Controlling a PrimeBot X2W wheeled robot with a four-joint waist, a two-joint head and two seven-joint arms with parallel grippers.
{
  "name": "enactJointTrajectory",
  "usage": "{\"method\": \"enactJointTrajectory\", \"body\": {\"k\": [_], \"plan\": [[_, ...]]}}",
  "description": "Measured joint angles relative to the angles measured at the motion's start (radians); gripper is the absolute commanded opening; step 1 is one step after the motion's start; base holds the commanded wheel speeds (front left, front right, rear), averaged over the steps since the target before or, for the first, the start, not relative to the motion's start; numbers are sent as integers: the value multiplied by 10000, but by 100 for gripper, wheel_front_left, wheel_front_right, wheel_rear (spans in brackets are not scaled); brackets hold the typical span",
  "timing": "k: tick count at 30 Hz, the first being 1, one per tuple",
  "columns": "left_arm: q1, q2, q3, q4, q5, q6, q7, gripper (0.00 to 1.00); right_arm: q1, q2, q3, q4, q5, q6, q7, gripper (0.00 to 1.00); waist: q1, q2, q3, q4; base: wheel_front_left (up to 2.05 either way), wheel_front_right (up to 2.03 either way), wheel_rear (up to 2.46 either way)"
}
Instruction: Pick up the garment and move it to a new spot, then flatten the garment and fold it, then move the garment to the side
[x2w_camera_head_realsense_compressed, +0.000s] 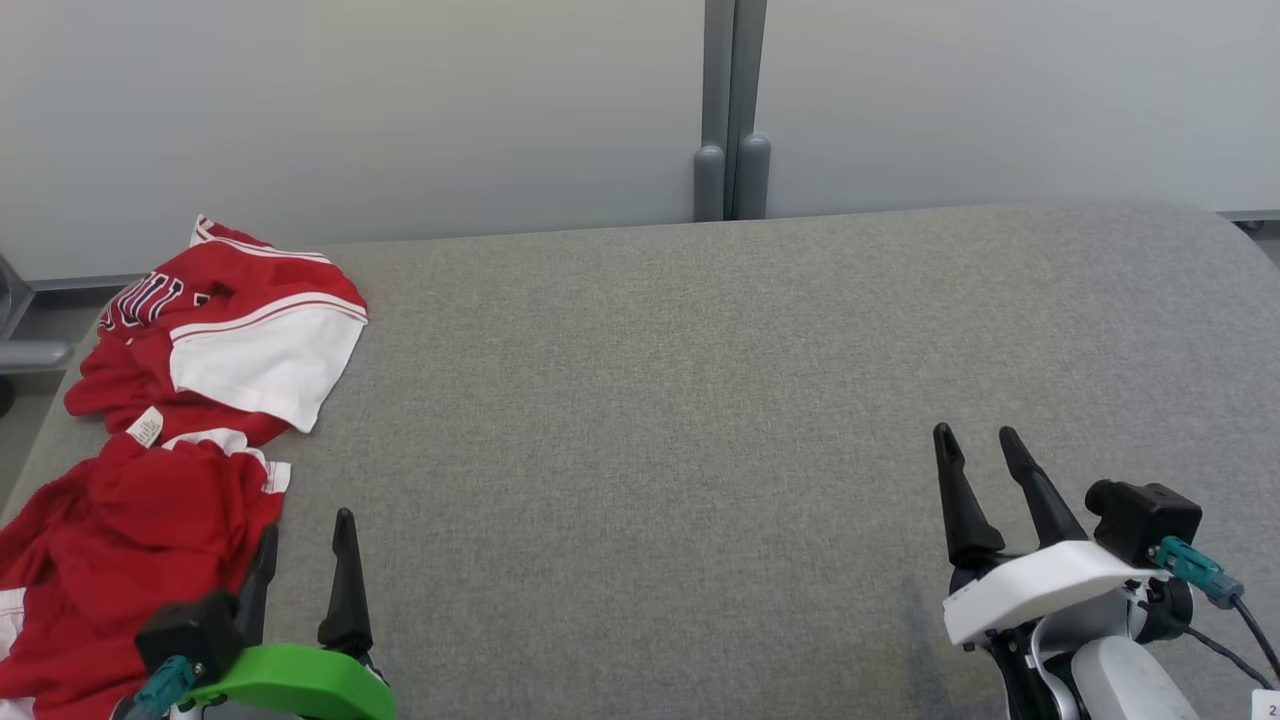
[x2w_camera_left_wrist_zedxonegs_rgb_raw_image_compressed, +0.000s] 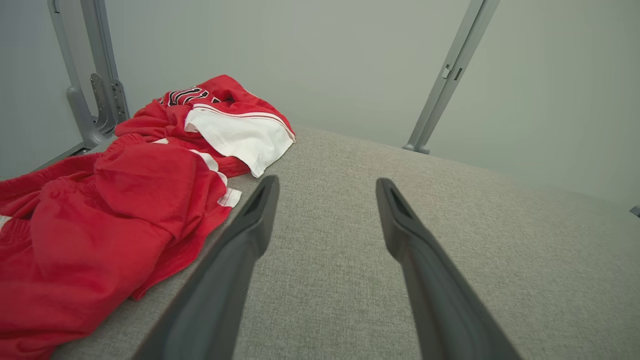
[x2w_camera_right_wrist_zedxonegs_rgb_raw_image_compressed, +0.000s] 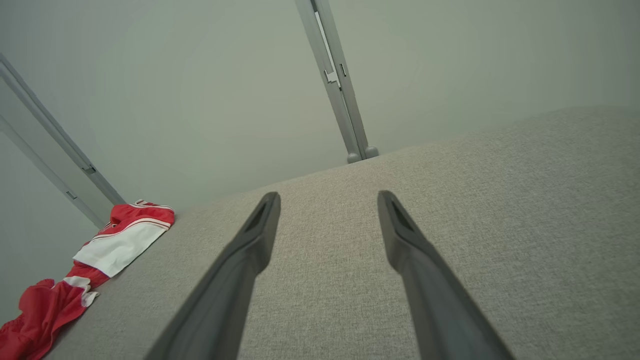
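At nine o'clock on the grey table (x2w_camera_head_realsense_compressed: 650, 400), hard against its left edge: the garment (x2w_camera_head_realsense_compressed: 170, 400), red with white panels, heaped and creased. Lies doubled over itself with a small white label showing, and seems to reach over the rim at about eight o'clock. Not yet picked up, so probably the very first step of the task.

At seven o'clock in the head view, the left gripper (x2w_camera_head_realsense_compressed: 307, 525): fingers spread wide, nothing between them. Hovers just beside the near red folds, apart from the cloth as far as can be told. Likely poised there as the closer of the two to the heap and best placed for a first pinch. Points toward twelve o'clock, past the cloth rather than into it, so calls for a swing toward ten o'clock to meet a fold.

At five o'clock, the right gripper (x2w_camera_head_realsense_compressed: 975, 435): likewise gaping and empty, well apart from the garment. Hangs over bare grey surface, presumably to leave the table's middle free as the new spot for spreading and folding.
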Motion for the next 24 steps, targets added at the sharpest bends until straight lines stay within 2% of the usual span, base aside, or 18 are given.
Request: {"method": "enactJointTrajectory", "body": {"k": [20,24], "plan": [[237,2,-219,-86,2364,355,-675,100,7,-63,581,-188,-2694,-267,-619,100,0,0,-99,-58,0,0,0],[303,2,-219,-79,2516,428,-675,100,8,-63,619,-205,-2945,-267,-686,100,0,0,-87,-72,0,0,0]]}}
